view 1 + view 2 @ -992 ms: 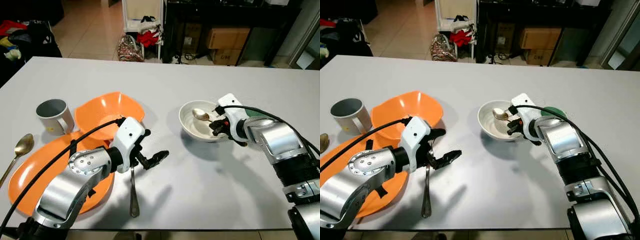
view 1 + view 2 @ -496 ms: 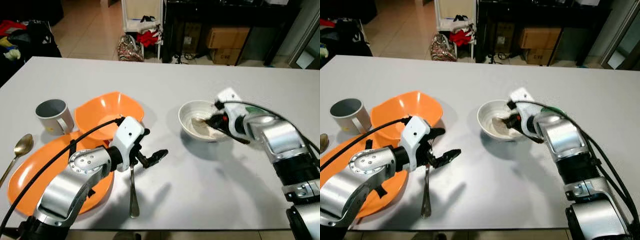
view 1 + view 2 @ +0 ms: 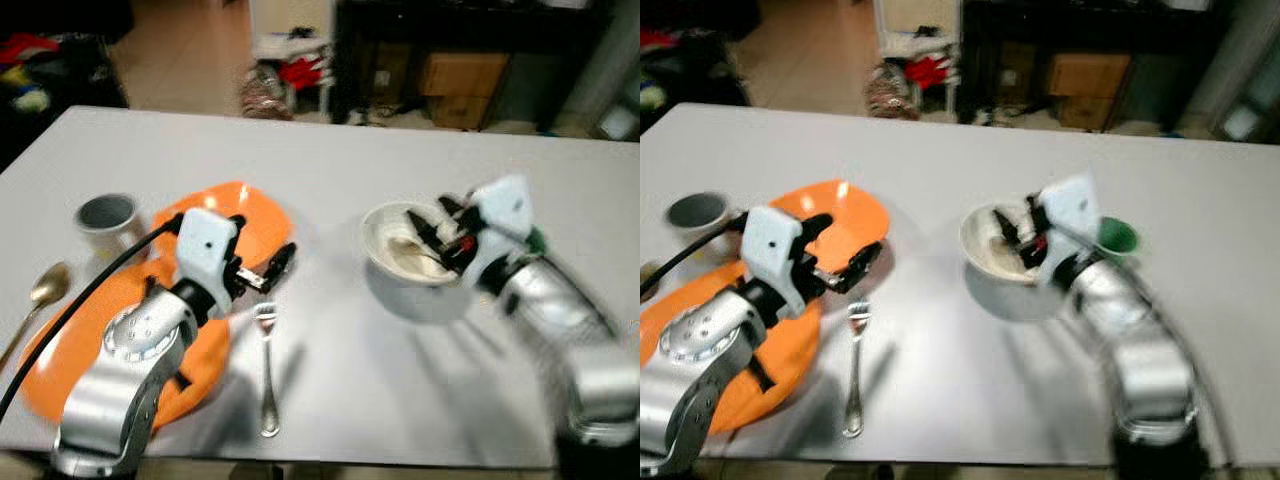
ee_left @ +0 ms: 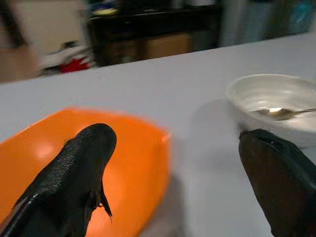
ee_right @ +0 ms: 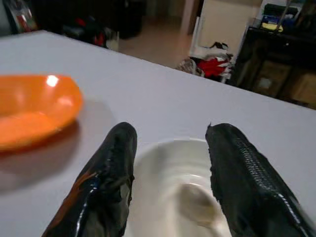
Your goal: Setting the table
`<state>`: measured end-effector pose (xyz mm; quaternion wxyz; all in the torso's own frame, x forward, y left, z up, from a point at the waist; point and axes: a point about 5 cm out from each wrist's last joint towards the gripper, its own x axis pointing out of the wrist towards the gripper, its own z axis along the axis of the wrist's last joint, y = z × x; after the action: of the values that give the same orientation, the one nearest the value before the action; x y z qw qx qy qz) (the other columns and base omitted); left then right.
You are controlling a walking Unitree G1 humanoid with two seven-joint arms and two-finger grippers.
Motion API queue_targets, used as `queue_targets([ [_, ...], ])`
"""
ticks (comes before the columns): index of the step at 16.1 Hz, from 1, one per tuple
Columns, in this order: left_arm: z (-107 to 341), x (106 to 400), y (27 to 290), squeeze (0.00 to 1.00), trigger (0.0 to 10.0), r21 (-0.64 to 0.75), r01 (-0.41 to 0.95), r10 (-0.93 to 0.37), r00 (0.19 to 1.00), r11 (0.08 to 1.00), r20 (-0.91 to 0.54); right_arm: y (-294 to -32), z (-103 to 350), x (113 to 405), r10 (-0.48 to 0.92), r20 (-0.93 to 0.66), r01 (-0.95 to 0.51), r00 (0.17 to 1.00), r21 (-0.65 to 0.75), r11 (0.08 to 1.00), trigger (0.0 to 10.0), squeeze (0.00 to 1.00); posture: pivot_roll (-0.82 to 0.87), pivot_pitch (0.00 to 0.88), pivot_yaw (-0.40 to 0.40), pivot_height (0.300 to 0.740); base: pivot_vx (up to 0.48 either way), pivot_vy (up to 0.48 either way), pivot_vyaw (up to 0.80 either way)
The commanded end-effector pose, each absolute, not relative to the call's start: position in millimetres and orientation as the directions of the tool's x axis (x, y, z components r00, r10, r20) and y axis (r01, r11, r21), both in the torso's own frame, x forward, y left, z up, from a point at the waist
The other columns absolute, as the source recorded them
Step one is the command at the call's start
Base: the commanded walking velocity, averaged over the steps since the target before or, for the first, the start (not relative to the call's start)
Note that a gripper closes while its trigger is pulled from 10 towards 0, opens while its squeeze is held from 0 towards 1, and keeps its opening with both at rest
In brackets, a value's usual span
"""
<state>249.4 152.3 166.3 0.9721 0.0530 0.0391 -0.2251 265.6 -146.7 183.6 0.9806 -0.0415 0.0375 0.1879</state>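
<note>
Right gripper (image 3: 432, 232) hangs over the white bowl (image 3: 385, 262) with its jaws spread and empty, and the spoon (image 4: 278, 113) lies inside that bowl right under them, handle pointing away from the orange bowl (image 3: 240, 215). Left gripper (image 3: 268, 268), jaws also apart and holding nothing, sits on the orange-bowl side of the white bowl, above the fork (image 3: 267, 370) lying lengthwise on the worktop (image 3: 330, 150). So the right arm is clearly the closer one for that spoon.

Both eye views look forward and down from the head onto the desk (image 3: 330, 150), its far edge near the top. The left wrist view sits low and close, facing the white bowl (image 4: 276, 106) past the orange bowl (image 4: 113, 163). The right wrist view hovers close above that white bowl, also catching the orange one.
</note>
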Motion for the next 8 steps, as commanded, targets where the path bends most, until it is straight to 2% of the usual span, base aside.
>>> queue_targets([
  [1, 169, 247, 156, 0.00, 10.0, 0.101, 0.408, -0.401, 0.912, 0.907, -0.082, -145, 190, 261, 0.349, -0.039, -0.351, 0.936, -0.077, 0.933, 10.0, 1.00, 0.07, 0.000, 0.009, 0.740, 0.000, 0.000, 0.80],
  [3, 167, 249, 147, 0.00, 10.0, 0.147, 0.391, -0.386, 0.920, 0.908, -0.064, -142, 183, 252, 0.258, -0.002, -0.256, 0.966, -0.119, 0.959, 10.0, 1.00, 0.06, 0.000, 0.011, 0.740, 0.000, 0.000, 0.80],
  [4, 165, 252, 148, 0.00, 10.0, 0.163, 0.339, -0.334, 0.941, 0.927, -0.057, -145, 180, 247, 0.208, 0.036, -0.196, 0.977, -0.212, 0.957, 10.0, 1.00, 0.05, 0.000, 0.025, 0.740, 0.000, 0.000, 0.80],
  [8, 161, 251, 161, 0.00, 10.0, 0.183, 0.244, -0.237, 0.970, 0.952, -0.060, -151, 179, 241, 0.172, 0.068, -0.154, 0.983, -0.223, 0.963, 10.0, 1.00, 0.06, 0.000, 0.026, 0.740, 0.000, 0.000, 0.80],
])
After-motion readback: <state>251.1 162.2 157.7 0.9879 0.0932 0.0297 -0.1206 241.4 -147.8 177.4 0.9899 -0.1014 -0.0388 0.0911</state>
